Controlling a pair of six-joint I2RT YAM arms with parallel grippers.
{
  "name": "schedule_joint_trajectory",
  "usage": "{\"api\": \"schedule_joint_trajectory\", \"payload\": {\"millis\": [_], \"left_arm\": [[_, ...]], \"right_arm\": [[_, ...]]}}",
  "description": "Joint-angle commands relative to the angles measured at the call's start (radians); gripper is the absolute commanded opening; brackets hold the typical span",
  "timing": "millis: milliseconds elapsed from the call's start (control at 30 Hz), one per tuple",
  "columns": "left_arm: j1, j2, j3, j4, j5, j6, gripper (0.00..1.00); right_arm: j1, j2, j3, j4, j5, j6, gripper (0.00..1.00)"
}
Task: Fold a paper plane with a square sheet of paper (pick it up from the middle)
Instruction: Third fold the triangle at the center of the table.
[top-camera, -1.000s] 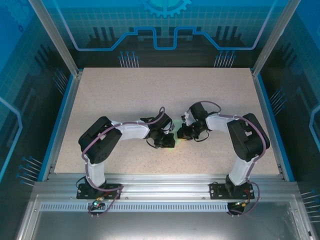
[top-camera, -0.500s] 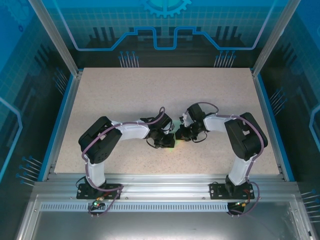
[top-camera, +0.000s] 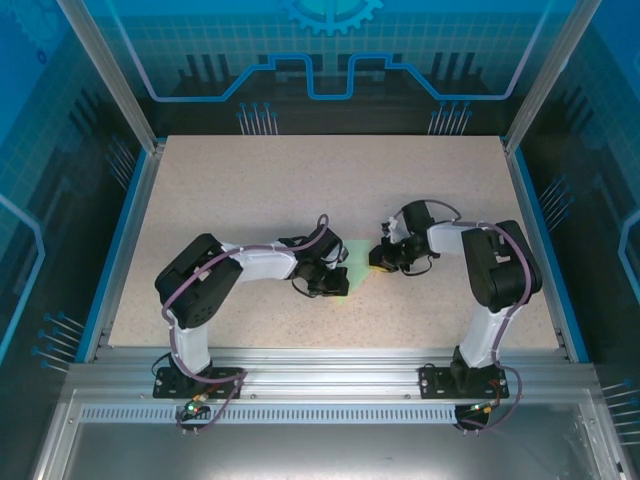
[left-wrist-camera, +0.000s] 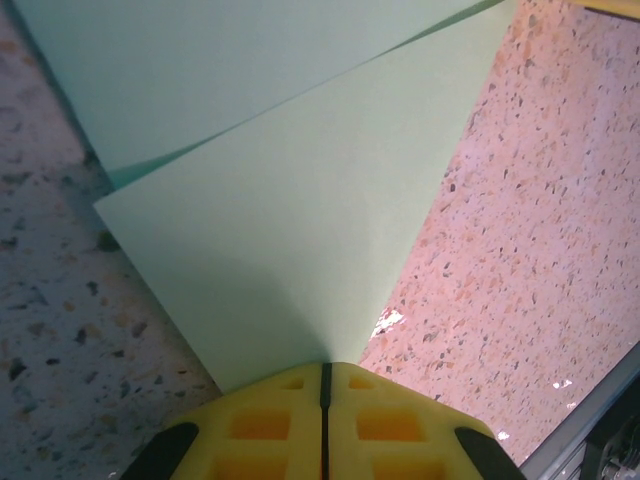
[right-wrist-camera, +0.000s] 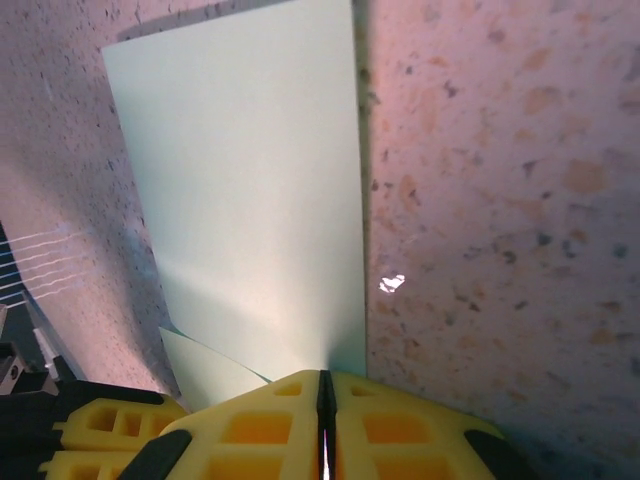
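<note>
The square sheet of paper (top-camera: 358, 262) is pale mint green and lies partly folded on the table between the two arms. In the left wrist view a folded flap (left-wrist-camera: 300, 230) lies over a lower layer (left-wrist-camera: 220, 70). My left gripper (left-wrist-camera: 325, 366) is shut, its yellow tips resting on the narrow end of that flap. My right gripper (right-wrist-camera: 322, 376) is slightly open, its tips on the near edge of the flat paper (right-wrist-camera: 250, 200). The left gripper's yellow fingers (right-wrist-camera: 110, 425) show beside it. From above, the left gripper (top-camera: 337, 283) and right gripper (top-camera: 381, 263) sit at opposite ends of the paper.
The speckled beige table (top-camera: 300, 190) stretches open behind the grippers. Blue rails (top-camera: 128, 230) line its sides, and an aluminium frame (top-camera: 330, 365) runs along the near edge with both arm bases.
My right gripper has slid to the right, away from the left one, uncovering more green paper between them. The left arm has stayed almost still.
</note>
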Motion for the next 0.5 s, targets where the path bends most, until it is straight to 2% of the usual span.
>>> {"api": "schedule_joint_trajectory", "payload": {"millis": [0,367,467], "left_arm": [[-0.007,0.063,-0.068,-0.114,-0.052,0.017,0.08],[-0.019,0.008,-0.022,-0.106,-0.022,0.010,0.12],[-0.020,-0.030,-0.005,-0.080,-0.004,-0.005,0.18]], "right_arm": [[-0.056,0.033,0.020,0.003,0.009,-0.035,0.10],[-0.064,-0.113,0.016,-0.066,0.018,-0.048,0.16],[-0.053,-0.149,-0.011,-0.062,0.014,-0.041,0.23]]}}
